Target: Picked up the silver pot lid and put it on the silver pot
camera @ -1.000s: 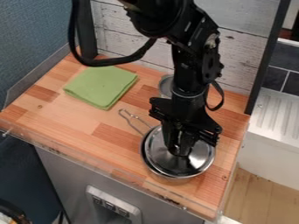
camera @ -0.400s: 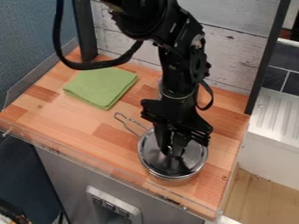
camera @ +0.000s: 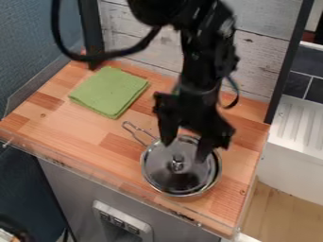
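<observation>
Your gripper (camera: 186,144) is spread wide, holding nothing, toward the lid's (camera: 161,169) 12 o'clock. Lid probably light, rigid, slick; for any regrip, pinch the knob (camera: 178,163).

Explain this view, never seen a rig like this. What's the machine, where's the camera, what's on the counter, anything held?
The black machine is a robot arm, coming in from the top edge. Its working end is a two-finger pincer, which acts as its hand. The view is from a fixed camera looking down at a slant.

On the wooden counter sits a silver pot with a looped wire handle. A silver lid lies on top of it. A folded green cloth lies farther back, toward the left of the picture.

Nothing is held: the pincer is open over the lid, its fingers spread apart and clear of the knob.
</observation>
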### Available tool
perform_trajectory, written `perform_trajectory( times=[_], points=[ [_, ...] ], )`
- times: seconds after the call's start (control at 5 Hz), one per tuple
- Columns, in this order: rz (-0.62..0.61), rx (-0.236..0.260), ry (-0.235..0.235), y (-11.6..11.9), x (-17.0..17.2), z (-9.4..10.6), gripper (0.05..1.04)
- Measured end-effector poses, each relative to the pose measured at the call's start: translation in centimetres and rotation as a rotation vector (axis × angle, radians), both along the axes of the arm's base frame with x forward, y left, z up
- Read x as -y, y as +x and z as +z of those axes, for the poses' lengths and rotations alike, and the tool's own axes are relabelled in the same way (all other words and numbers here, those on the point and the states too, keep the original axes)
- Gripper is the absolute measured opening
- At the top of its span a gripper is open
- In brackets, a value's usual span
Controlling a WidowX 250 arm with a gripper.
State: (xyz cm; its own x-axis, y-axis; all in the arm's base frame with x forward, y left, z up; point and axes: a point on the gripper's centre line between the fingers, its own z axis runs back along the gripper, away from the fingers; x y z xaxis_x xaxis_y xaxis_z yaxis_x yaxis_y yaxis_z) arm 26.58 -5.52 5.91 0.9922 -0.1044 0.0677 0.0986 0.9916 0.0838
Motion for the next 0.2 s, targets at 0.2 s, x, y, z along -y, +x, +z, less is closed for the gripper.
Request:
perform_trajectory(
  times=[0.2],
  points=[
    [0.020,0.020,0.008,-0.53,-0.20,1.82,1.011]
  ],
)
